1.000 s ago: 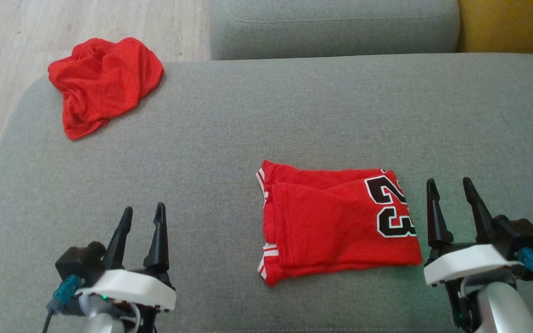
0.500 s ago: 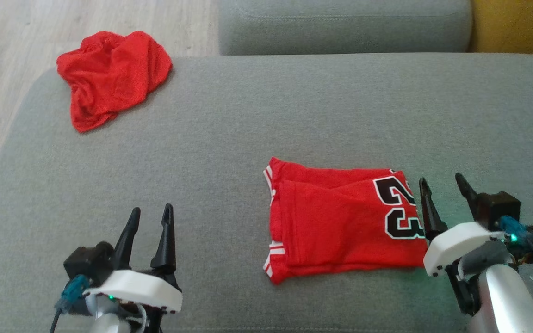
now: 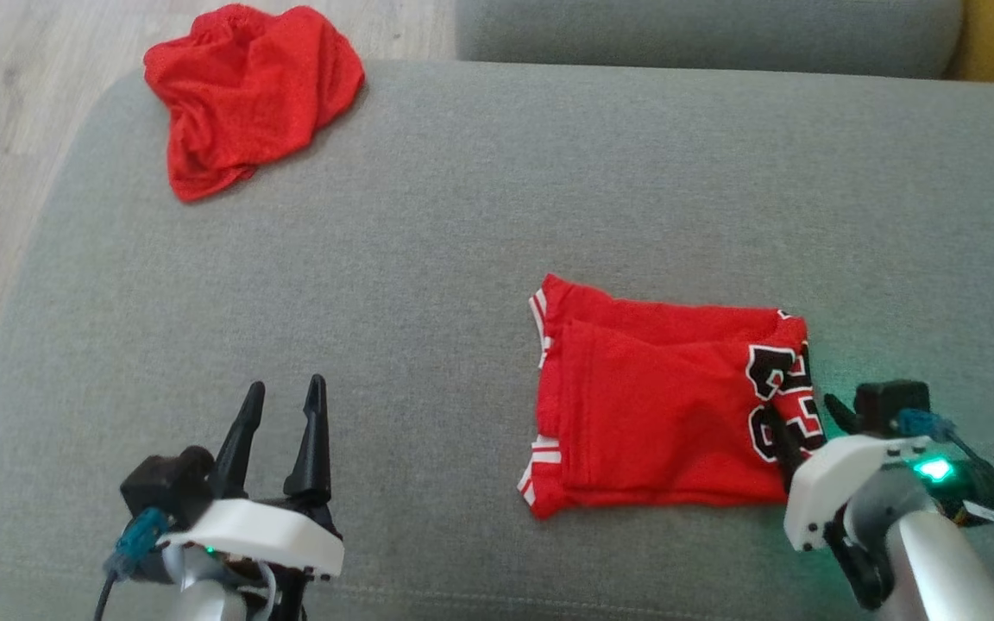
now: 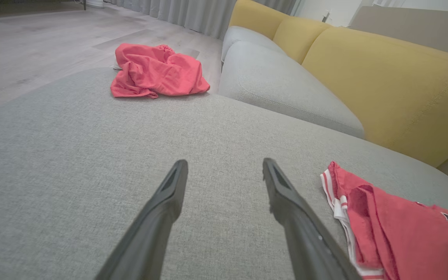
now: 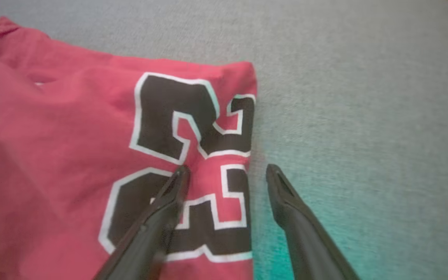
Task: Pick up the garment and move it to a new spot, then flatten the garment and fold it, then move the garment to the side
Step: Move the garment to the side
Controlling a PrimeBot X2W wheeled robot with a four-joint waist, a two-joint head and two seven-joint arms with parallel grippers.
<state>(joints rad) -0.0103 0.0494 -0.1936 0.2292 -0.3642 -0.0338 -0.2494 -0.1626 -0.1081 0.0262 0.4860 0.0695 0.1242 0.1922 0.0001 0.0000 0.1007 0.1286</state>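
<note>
A red garment (image 3: 652, 405) with a black number print lies folded into a rectangle on the grey cushion (image 3: 462, 216), right of centre. My right gripper (image 3: 803, 414) is open at the garment's right edge. In the right wrist view the right gripper (image 5: 227, 170) straddles that edge: one finger lies over the garment (image 5: 72, 155) at the print, the other over bare cushion. At the lower left my left gripper (image 3: 285, 385) is open, well apart from the cloth. The left wrist view has the left gripper (image 4: 224, 163) over bare cushion, with the garment (image 4: 395, 229) to its right.
A second red garment (image 3: 251, 95), crumpled, lies at the cushion's far left corner, also the crumpled garment (image 4: 158, 70). A grey back cushion (image 3: 704, 34) runs along the far side, with a yellow sofa back (image 4: 383, 77) beyond. Wooden floor (image 3: 14, 86) lies past the left edge.
The head camera has shifted. My right gripper has tipped down and moved left from beside the garment onto its right edge. The left gripper has stayed put.
</note>
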